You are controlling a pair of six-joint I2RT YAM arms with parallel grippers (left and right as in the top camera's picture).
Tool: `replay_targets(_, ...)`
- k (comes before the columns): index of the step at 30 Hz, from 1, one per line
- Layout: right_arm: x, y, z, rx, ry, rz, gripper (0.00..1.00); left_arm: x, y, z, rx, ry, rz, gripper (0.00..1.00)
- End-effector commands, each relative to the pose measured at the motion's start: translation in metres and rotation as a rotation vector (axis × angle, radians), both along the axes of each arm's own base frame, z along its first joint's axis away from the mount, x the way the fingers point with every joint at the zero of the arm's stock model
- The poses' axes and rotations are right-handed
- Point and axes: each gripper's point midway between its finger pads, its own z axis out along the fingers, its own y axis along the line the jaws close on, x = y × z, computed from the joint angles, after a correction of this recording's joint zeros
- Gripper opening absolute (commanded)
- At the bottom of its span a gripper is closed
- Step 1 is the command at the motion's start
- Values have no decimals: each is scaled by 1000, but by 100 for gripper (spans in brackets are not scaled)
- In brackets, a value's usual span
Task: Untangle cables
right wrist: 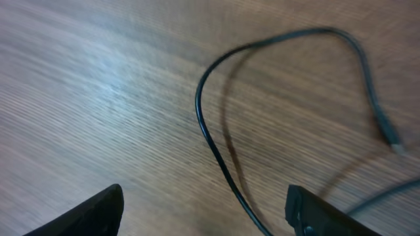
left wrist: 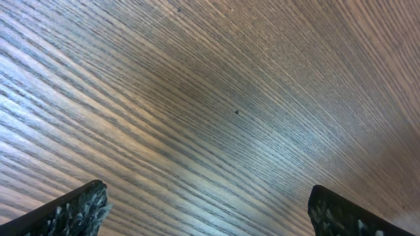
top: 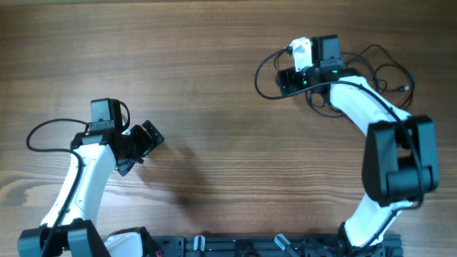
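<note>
Cables (right wrist: 198,111) loop by the right end effector (top: 284,80); it and the left end effector (top: 139,150), two in all, gape empty.

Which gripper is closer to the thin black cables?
Right. The right gripper is over a loop of the thin black cables; the left gripper is far off across the wooden table, over bare wood.

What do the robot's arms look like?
The left arm and the right arm have smooth white shells with chunky black joints. Black cables loop off them. A tiny green light glows on the right wrist. The fingers are black and rough.
</note>
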Motion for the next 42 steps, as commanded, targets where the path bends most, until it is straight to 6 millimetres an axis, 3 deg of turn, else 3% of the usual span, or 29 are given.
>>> replay_targets(1, 1, 3, -32, -25, 25, 62, 80, 3, -1, 4, 9, -18, 2, 100)
replay_targets(4, 8, 5, -37, -23, 1, 65, 80, 8, 0, 5, 12, -36, 2, 100)
replay_targets(6, 8, 5, -41, -18, 8, 56, 75, 9, 0, 5, 12, -41, 2, 100)
replay_targets(11, 4, 4, -48, 0, 44, 20, 33, 9, 0, 5, 12, -41, 2, 100)
replay_targets(13, 4, 4, -47, 22, 57, -17, 27, 9, 0, 5, 12, -41, 2, 100)
replay_targets(16, 7, 1, -26, 56, 43, -77, 14, 8, 0, 5, 11, -37, 2, 100)
replay_targets(17, 10, 0, -12, 67, 19, -88, 11, 7, 0, 5, 11, -34, 2, 100)
replay_targets(20, 20, -11, 68, 89, -150, -111, 4, 5, 0, 4, 10, -26, 2, 100)
replay_targets(23, 17, -55, 176, 49, -398, -232, 4, 5, -1, 4, 9, -25, 2, 100)
replay_targets(24, 15, -65, 194, 39, -441, -262, 4, 5, -1, 4, 4, -25, 1, 100)
replay_targets(25, 7, -90, 228, 12, -525, -334, 4, 5, -4, 5, -9, -27, -2, 100)
replay_targets(28, -8, -143, 261, -62, -603, -491, 4, 5, -5, 5, -16, -25, -4, 100)
replay_targets(33, -24, -211, 228, -99, -478, -748, 4, 1, -5, 4, -18, -10, -4, 100)
replay_targets(36, -25, -232, 202, -114, -403, -798, 4, 1, -5, 4, -18, -10, -4, 100)
replay_targets(38, -22, -235, 183, -105, -355, -815, 6, 1, -5, 4, -18, -10, -4, 100)
replay_targets(40, -15, -225, 165, -59, -304, -780, 36, 1, -5, 4, -18, -10, -4, 100)
replay_targets(41, -13, -215, 153, -19, -265, -735, 66, 1, -5, 4, -18, -10, -4, 100)
replay_targets(42, -11, -206, 146, 15, -238, -702, 76, 1, -5, 4, -18, -10, -4, 100)
